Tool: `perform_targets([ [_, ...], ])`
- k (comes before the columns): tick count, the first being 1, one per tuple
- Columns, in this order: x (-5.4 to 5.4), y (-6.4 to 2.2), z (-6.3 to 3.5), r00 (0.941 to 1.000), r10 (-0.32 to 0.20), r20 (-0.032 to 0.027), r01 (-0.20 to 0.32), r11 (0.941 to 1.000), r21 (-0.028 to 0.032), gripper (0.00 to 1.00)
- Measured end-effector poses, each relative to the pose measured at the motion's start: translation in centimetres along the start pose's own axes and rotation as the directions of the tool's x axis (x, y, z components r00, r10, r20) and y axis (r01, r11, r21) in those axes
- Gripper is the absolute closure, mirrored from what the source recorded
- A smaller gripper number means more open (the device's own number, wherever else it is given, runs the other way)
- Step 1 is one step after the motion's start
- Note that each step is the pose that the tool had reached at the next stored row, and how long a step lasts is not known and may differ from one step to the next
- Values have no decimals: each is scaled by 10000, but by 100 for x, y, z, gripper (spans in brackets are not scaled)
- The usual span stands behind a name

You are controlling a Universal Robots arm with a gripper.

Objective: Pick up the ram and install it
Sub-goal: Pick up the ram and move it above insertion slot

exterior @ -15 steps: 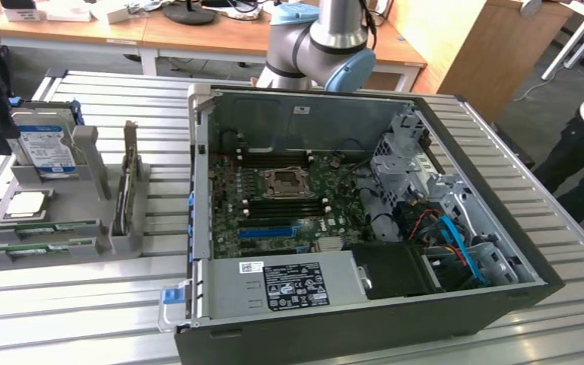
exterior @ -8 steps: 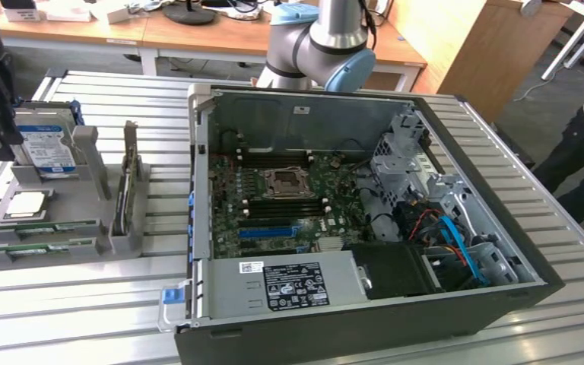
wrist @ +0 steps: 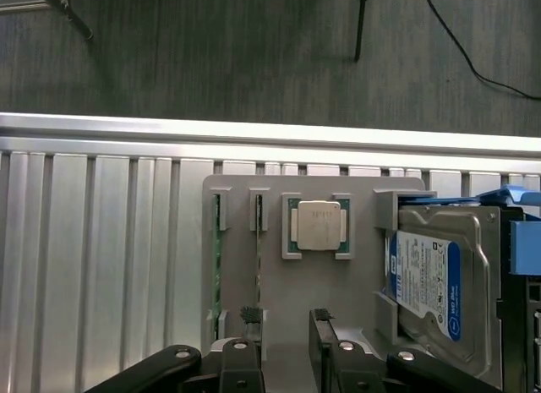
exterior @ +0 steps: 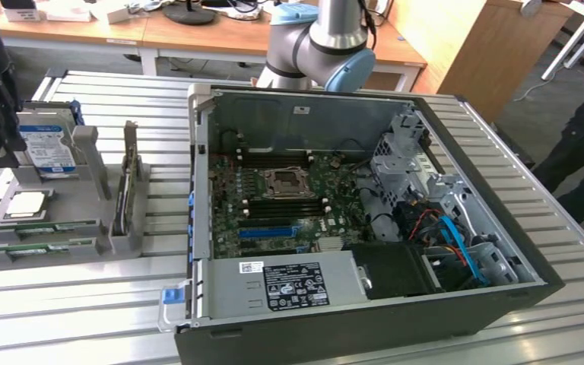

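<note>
The pincer [wrist: 285, 325] stands open and empty, with its two fingertips [wrist: 249, 319] well apart, and it hangs above the grey holder [wrist: 279, 190] that rests on the slatted metal surface [wrist: 101, 258]. The ram [wrist: 259, 232] sits on its edge in a narrow slot of this holder, directly under the pincer and just beside one fingertip. It is not touched yet. A second ram stick [wrist: 216, 249] sits in the next slot, a little further out on the same side. The processor chip [wrist: 317, 226] lies under the gap between the fingers, and the hard drive [wrist: 431, 275] is beyond the other finger.

I judge the ram to be light, thin and stiff, but also fragile: the small chips and the contact edge should not take pressure. The slot leaves only the upper long edge free, so the best hold is probably across the two flat faces near the middle of its length, with a gentle squeeze. A hold near one end could tilt it in the slot.
</note>
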State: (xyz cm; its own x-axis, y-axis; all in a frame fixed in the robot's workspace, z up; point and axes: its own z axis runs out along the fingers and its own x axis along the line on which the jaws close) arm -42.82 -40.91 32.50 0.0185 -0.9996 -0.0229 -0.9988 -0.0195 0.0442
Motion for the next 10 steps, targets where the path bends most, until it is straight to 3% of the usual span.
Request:
perform_targets([
  [10, 3, -6, 141, 10000, -20, -1, 20, 10000, -1, 64],
])
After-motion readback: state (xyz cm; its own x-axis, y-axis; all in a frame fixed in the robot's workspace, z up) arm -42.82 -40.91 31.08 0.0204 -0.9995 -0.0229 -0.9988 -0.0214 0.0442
